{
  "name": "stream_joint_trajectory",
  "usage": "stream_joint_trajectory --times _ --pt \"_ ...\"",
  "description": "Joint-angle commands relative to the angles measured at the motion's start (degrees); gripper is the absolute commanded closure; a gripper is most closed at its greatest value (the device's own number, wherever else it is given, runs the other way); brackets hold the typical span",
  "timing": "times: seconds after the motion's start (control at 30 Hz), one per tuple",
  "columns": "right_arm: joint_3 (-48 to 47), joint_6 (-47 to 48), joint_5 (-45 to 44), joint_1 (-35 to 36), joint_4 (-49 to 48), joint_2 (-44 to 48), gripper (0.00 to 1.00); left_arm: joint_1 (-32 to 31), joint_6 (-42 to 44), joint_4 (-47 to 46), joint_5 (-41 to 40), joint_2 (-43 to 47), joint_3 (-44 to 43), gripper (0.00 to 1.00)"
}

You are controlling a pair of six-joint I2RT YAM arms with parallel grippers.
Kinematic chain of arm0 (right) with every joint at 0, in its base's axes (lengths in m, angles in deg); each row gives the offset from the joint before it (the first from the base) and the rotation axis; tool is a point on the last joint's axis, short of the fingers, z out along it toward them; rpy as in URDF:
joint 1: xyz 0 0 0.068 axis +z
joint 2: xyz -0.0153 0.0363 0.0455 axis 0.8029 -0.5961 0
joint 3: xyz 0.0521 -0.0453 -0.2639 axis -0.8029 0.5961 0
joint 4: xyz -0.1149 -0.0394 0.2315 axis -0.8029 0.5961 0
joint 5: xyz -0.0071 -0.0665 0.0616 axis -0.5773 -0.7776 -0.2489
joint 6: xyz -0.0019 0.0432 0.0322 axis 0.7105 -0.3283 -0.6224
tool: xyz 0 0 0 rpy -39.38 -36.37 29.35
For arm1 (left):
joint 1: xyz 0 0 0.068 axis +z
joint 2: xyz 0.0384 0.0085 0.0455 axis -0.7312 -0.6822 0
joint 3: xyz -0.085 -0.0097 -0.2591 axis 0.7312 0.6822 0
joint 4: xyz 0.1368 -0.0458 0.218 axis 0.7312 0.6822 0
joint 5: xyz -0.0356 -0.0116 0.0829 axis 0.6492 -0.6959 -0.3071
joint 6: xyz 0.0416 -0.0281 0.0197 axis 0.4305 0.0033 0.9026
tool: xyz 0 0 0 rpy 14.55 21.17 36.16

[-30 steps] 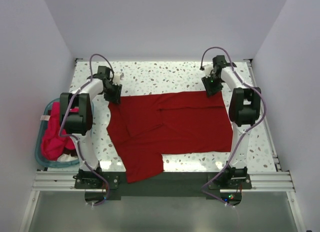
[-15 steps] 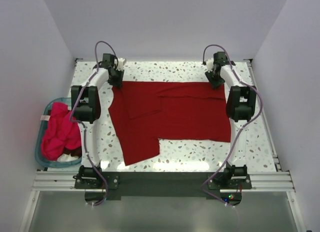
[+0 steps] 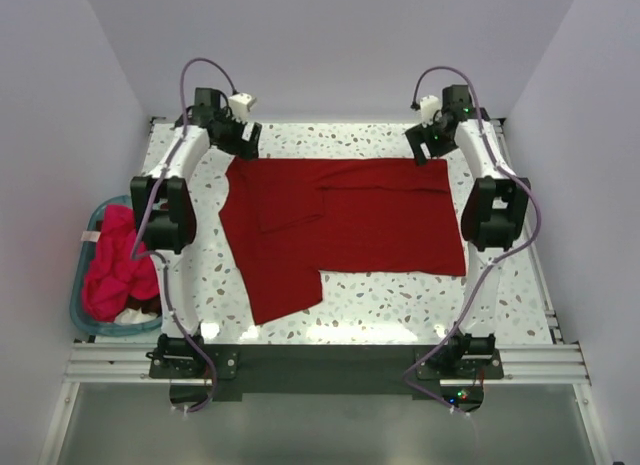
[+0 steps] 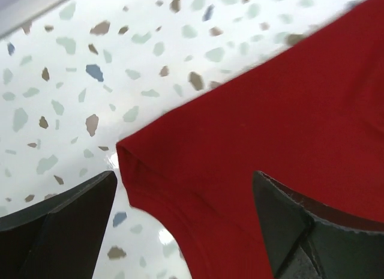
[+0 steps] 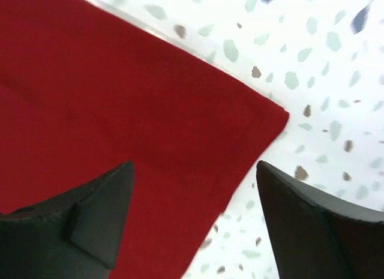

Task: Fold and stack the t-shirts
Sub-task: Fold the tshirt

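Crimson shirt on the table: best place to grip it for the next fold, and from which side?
Probably the flap of the crimson shirt that juts toward the near side at the left. The cloth lies flat, so only edges offer bite: pinch the flap's free near corner from above, coming in from the left with the left claw, which stands open.

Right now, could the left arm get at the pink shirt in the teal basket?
Probably yes. The pink shirt lies uncovered in the teal basket beside that arm's elbow, and the left gripper, open and empty over the far corner of the crimson shirt, would only have to swing back.
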Motion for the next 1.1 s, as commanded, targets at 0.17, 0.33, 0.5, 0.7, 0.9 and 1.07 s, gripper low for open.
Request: stream_joint_trajectory --times 0.17,0.33,0.5,0.7,0.9,1.07 --pt "8.4 1.6 14.3 0.1 5.3 26.2 0.01 0.5 -1.2 -7.5 16.2 32.5 17.4 0.00" --pt "15.8 14.5 18.6 0.2 14.8 31.8 0.01 0.5 11.1 -5.0 22.3 43.9 31.2 0.00" --pt "30.1 33.8 14.7 0.0 23.9 40.4 0.02 -2.7 33.4 13.5 25.2 52.2 44.2 0.00" --pt "58.6 43.9 5.7 0.0 14.3 56.1 0.17 -11.9 36.8 12.7 17.3 64.5 63.0 0.08" --pt "71.3 46.2 1.6 -0.1 5.7 57.1 0.47 -15.5 33.0 11.8 13.6 64.8 65.9 0.14" --pt "72.8 45.8 0.6 -0.1 0.6 53.7 0.52 -15.6 32.7 10.5 12.3 62.5 65.3 0.14"
